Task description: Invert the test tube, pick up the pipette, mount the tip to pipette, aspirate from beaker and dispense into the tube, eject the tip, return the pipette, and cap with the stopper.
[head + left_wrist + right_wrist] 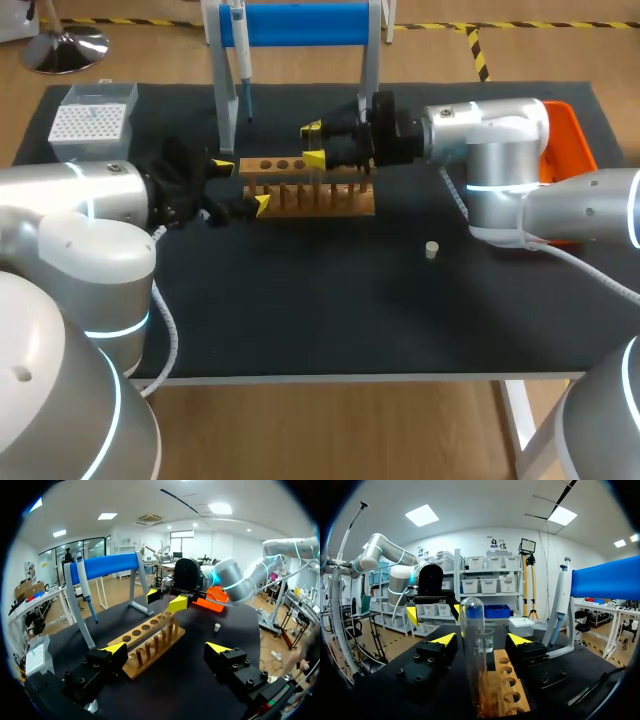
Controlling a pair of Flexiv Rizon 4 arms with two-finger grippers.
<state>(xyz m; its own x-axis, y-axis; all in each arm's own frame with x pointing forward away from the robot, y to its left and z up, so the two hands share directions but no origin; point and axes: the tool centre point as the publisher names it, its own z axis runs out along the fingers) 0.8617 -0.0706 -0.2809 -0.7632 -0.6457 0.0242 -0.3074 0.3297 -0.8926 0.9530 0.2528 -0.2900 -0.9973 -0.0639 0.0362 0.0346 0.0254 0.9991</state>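
Observation:
A clear test tube (473, 645) stands in the wooden rack (310, 192) with its rounded end up. My right gripper (314, 144) is over the rack's far side, and its yellow fingers (445, 639) flank the tube with a gap on each side, so it is open. My left gripper (243, 186) is open around the rack's left end (150, 647). The pipette (243, 60) hangs on the blue-barred stand (300, 25). A small glass beaker (488, 641) shows behind the tube. The pale stopper (432, 250) lies on the black mat to the right.
A white tip box (92, 120) sits at the back left corner. An orange tray (572, 135) lies at the right edge behind my right arm. The stand's legs straddle the space behind the rack.

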